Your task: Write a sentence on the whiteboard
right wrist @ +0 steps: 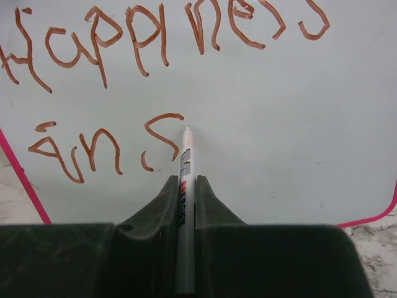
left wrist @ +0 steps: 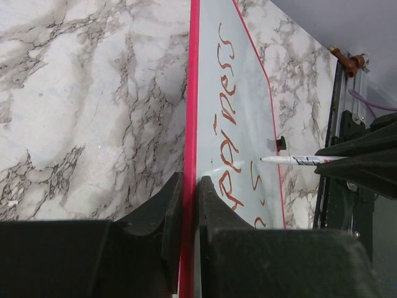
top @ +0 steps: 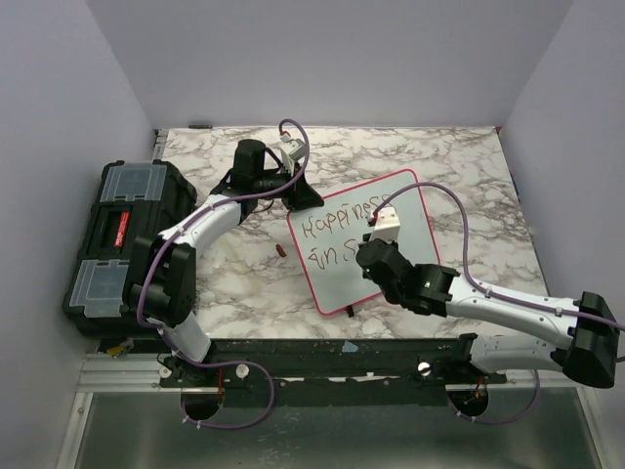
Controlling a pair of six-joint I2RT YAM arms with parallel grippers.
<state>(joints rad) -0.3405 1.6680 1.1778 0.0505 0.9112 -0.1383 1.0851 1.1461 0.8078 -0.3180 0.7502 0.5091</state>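
Dark red-brown lettering: the sentence point(right wrist: 155, 37), reading "Happiness" over "in S", lies just ahead of the right gripper point(right wrist: 184, 183). It is judged unfinished.

Pink-framed item: the whiteboard point(top: 337, 283), propped at a slant above the marbled surface point(top: 244, 288) beneath the right gripper.

Left gripper point(left wrist: 189, 186): closed on the board's frame edge, apparently to stop it sliding under the strokes. The arm reaches forward, then bends inward to the board's far corner.

Right gripper: clamped on a white marker point(right wrist: 183, 205), with the tip pointing forward at or just off the board beside the "S". The arm stretches in low from the right, wrist bent over the board.

Small red object point(top: 280, 252): on the surface, nearer than the left gripper.

Black toolbox point(top: 122, 234): well left of the left gripper.
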